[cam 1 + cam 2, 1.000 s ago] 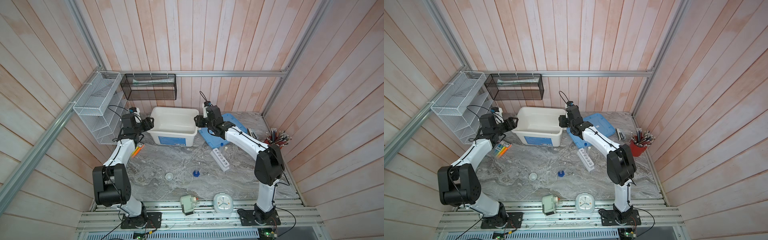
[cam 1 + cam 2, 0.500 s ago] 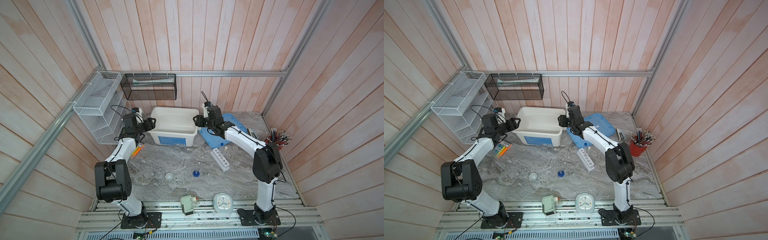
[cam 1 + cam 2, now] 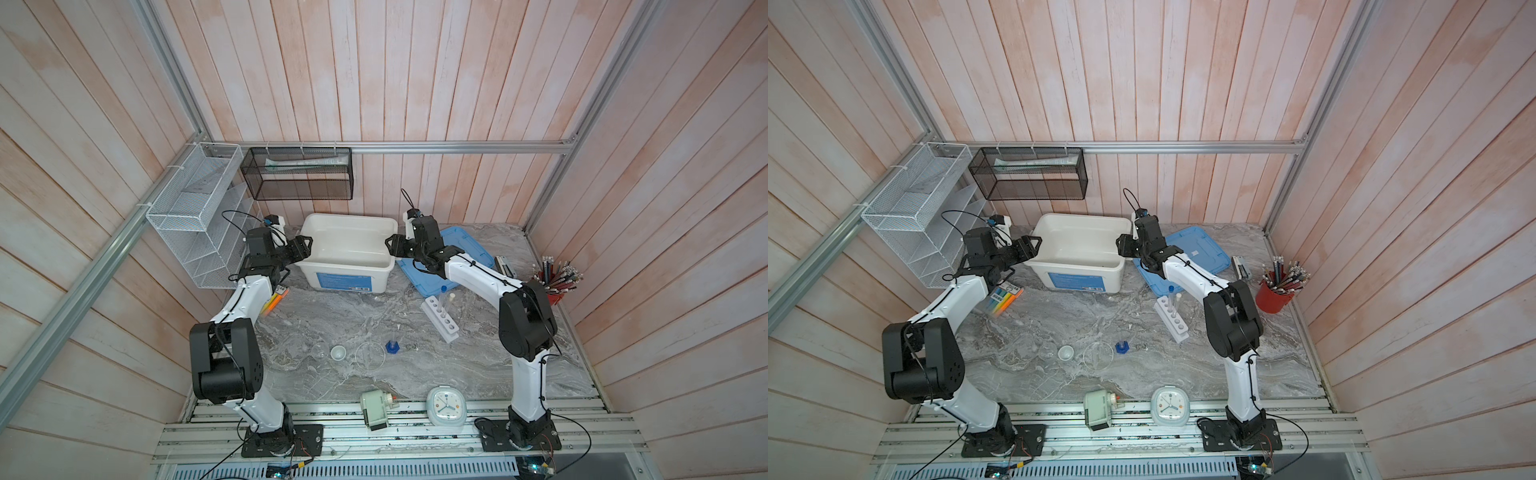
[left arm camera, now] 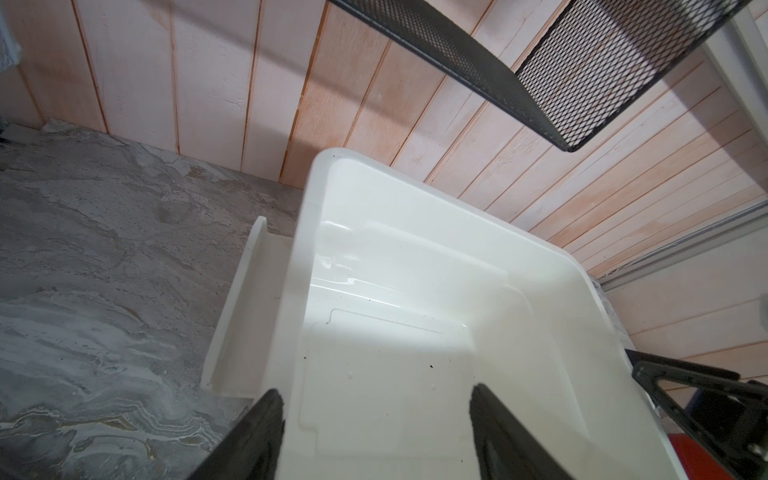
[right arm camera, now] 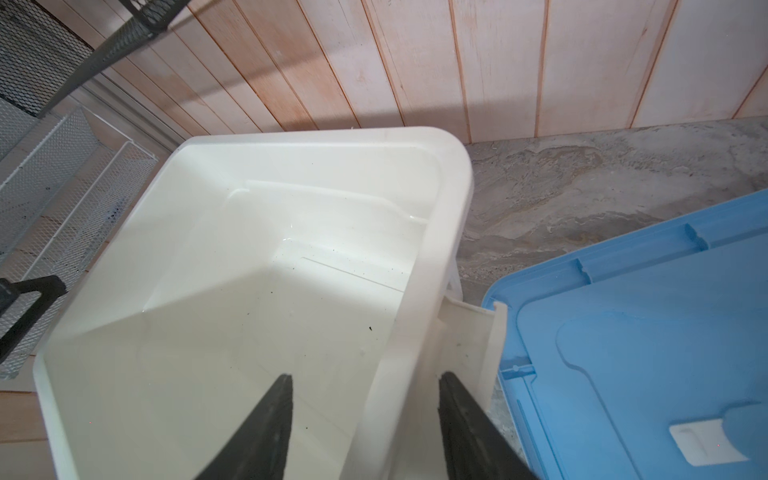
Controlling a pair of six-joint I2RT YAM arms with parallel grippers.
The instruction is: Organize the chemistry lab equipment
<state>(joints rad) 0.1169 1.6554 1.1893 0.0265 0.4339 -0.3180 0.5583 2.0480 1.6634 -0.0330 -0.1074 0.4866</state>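
Clear round dish (image 3: 370,355) lies on veined grey marble tabletop (image 3: 332,307).

Open bin (image 3: 349,216) — mesh basket (image 3: 297,183) above

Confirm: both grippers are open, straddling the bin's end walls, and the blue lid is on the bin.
Wrong on the lid. The lid lies on the table beside the bin, not on it, as the right wrist view shows. The left gripper and right gripper are open, straddling the end walls.

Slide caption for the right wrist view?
Open right hand straddles the end wall of the empty white bin; blue lid lies beside it.
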